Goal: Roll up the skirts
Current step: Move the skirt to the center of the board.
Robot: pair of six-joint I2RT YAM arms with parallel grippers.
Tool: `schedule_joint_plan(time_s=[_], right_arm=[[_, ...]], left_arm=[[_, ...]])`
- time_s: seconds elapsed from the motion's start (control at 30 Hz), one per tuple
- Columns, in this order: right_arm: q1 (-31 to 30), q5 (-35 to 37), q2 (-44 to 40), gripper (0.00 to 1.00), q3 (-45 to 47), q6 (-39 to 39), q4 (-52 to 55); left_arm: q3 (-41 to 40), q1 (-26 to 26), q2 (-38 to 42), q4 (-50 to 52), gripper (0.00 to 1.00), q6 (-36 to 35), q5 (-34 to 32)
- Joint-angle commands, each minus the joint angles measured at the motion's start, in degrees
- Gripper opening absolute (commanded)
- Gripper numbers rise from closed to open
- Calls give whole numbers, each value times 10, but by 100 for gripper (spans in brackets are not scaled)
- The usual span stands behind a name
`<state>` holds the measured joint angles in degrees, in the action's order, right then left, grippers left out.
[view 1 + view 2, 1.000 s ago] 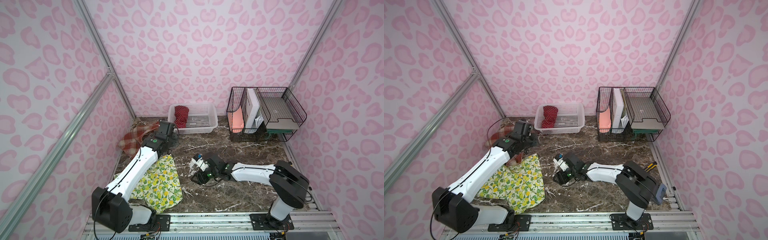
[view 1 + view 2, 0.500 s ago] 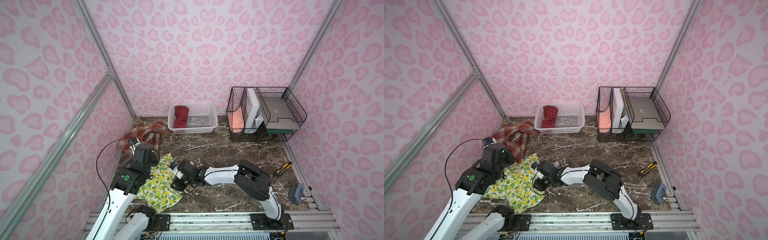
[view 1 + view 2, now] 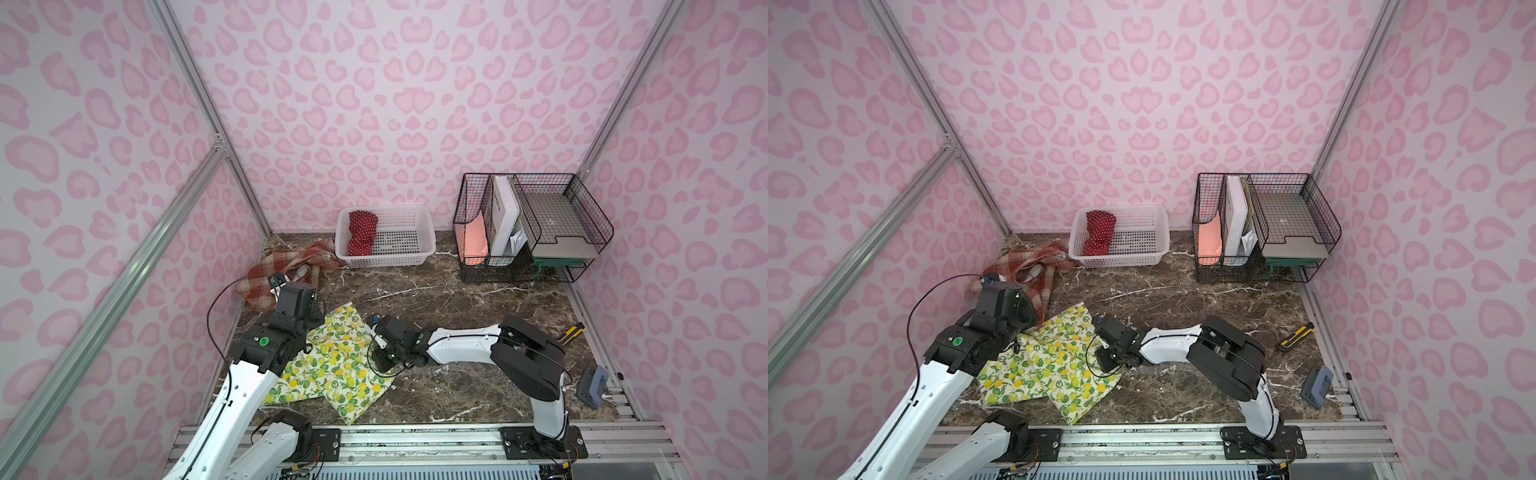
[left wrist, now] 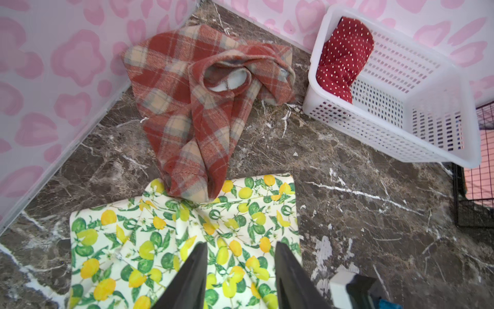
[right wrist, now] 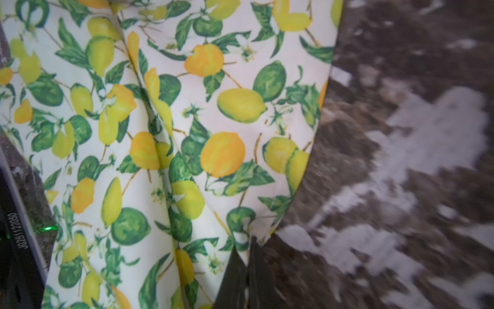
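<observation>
**Top views:** lemon skirt [image 3: 332, 365] spread flat on table [image 3: 457, 299], left-front. Plaid skirt [image 3: 282, 274] crumpled in back-left corner. Polka-dot skirt [image 3: 1098, 232] rolled, lying in basket [image 3: 1129, 258].

**Left wrist:** left gripper [image 4: 240, 248] jaws apart above lemon skirt, holding nothing. Tip of plaid skirt overlaps lemon skirt's far edge.

**Right wrist:** right gripper [image 5: 244, 251] jaws together at lemon skirt's hem, apparently nipping cloth.

**Assessment:** second skirt in hand, roll not yet begun. Next move calls for left jaws to take own hold, then both to turn edge over evenly. Plaid overlap may drag.
</observation>
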<state>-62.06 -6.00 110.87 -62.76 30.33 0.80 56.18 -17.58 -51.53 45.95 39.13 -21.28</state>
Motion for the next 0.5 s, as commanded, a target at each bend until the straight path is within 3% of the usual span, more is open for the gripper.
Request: schedule_joint_plan(time_s=[0.0,0.3,0.47], right_arm=[[32,34,-50,0,66,24,35],[192,44,-258,0,311,86,18],[212,81,-354,0,366,128,49]], left_arm=[[-5,0,-11,-14,44,17,44],[-23,-23,-98,-100,40,45,109],[13,-60,-191,-122,40,48,100]])
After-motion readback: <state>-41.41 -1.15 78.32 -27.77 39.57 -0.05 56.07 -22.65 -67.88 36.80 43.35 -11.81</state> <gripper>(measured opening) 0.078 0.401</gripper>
